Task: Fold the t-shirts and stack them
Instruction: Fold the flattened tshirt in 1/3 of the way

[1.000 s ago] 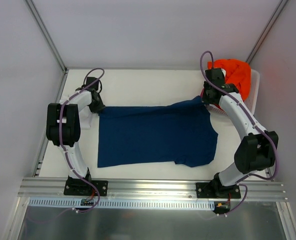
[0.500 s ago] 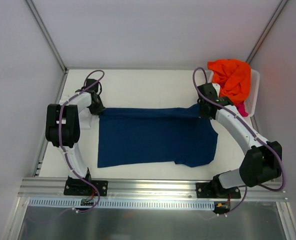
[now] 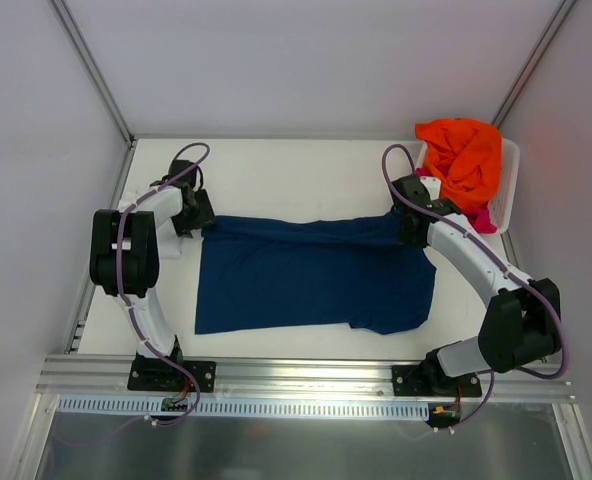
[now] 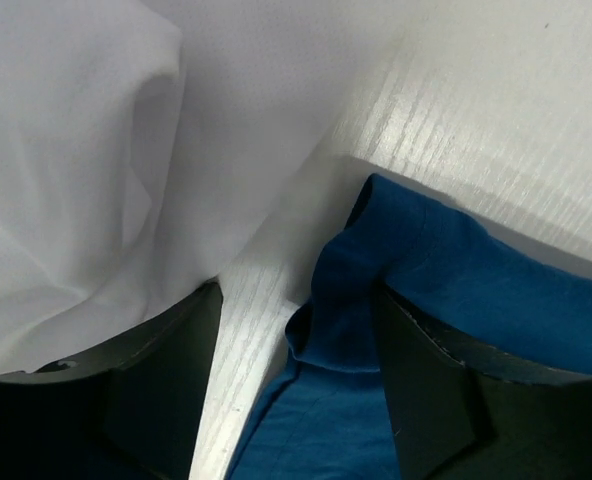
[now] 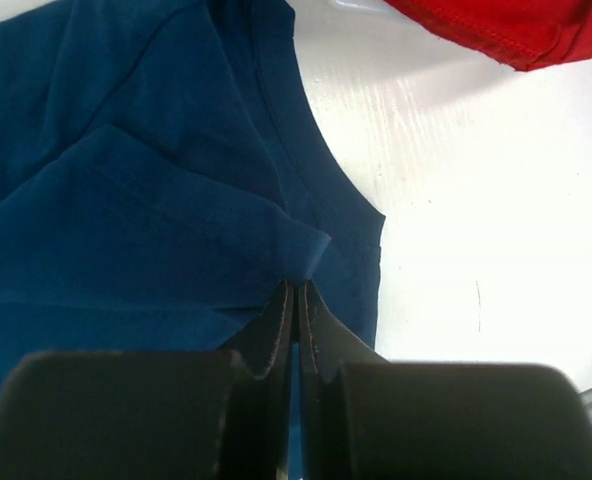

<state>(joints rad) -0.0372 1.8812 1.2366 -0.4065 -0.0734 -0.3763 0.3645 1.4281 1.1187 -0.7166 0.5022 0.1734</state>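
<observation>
One orange t-shirt (image 3: 463,152) in the basket (image 3: 512,185), near the right end effector (image 5: 296,290).

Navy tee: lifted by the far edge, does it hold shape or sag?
Probably floppy: the navy t-shirt bunches into folds where the right gripper pinches it and crumples between the open fingers of the left gripper. Likely light: thin cloth, lying flat on the table. A push would probably wrinkle it rather than slide it whole; its far edge is rippled.

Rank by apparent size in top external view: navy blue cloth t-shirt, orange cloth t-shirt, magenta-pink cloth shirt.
1. navy blue cloth t-shirt
2. orange cloth t-shirt
3. magenta-pink cloth shirt, mostly hidden; true size unsure
</observation>
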